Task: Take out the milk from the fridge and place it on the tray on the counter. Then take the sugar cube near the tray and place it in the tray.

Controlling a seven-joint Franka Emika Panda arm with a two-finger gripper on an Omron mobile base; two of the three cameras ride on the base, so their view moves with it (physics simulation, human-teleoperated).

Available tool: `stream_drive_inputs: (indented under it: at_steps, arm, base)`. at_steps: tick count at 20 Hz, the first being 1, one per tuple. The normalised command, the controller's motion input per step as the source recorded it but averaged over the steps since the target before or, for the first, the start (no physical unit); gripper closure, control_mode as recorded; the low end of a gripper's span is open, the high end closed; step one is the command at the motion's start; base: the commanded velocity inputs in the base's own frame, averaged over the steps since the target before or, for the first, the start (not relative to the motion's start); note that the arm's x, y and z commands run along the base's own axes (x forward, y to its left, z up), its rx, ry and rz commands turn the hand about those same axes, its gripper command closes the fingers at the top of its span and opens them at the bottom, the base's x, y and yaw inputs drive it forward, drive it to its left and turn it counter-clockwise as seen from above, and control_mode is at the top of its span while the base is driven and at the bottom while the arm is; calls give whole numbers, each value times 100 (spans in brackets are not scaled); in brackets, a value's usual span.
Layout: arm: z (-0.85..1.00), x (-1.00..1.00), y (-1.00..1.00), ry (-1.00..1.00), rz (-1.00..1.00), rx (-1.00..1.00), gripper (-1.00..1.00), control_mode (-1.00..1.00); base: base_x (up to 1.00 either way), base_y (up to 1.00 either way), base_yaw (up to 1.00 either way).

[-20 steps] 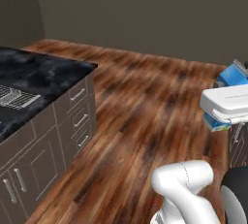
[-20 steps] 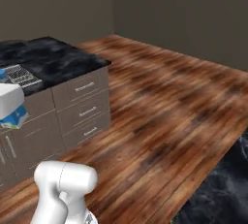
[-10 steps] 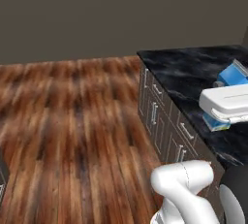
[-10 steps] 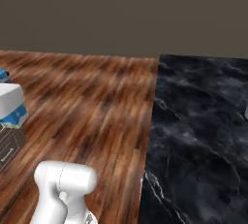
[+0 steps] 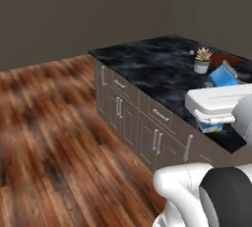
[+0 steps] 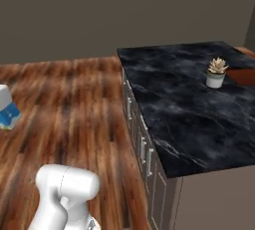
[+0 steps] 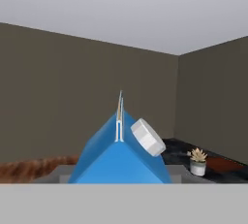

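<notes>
Milk (image 7: pixel 118 157): bright-blue carton, gabled top, white round cap on slope, clamped in gripper (image 5: pixel 215 121) beside counter (image 5: pixel 157 69); tray (image 6: pixel 245 76) behind potted succulent (image 6: pixel 216 72).

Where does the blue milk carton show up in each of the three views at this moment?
Left base view: the milk is at the right edge, poking out above the white hand, over the counter.
Right base view: the milk is at the far left edge, over the wood floor.
Hand view: the milk is at bottom centre, gabled top and white cap up.
Shared landmark: the small potted plant on the black counter.
</notes>
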Motion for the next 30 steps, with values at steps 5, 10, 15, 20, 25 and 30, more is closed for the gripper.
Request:
stream_drive_inputs:
  at_steps: [5, 10, 15, 20, 25, 30]
  arm:
    - [0, 0, 0, 0, 0, 0, 100, 100]
    - [0, 0, 0, 0, 0, 0, 100, 100]
    - [0, 0, 0, 0, 0, 0, 100, 100]
    - [0, 0, 0, 0, 0, 0, 100, 100]
    - [0, 0, 0, 0, 0, 0, 100, 100]
    - [0, 0, 0, 0, 0, 0, 100, 100]
  base:
    - [-36, -100, -6]
    - [5, -100, 0]
    - [16, -100, 0]
    - [0, -100, 0]
    - [0, -100, 0]
    - [0, -100, 0]
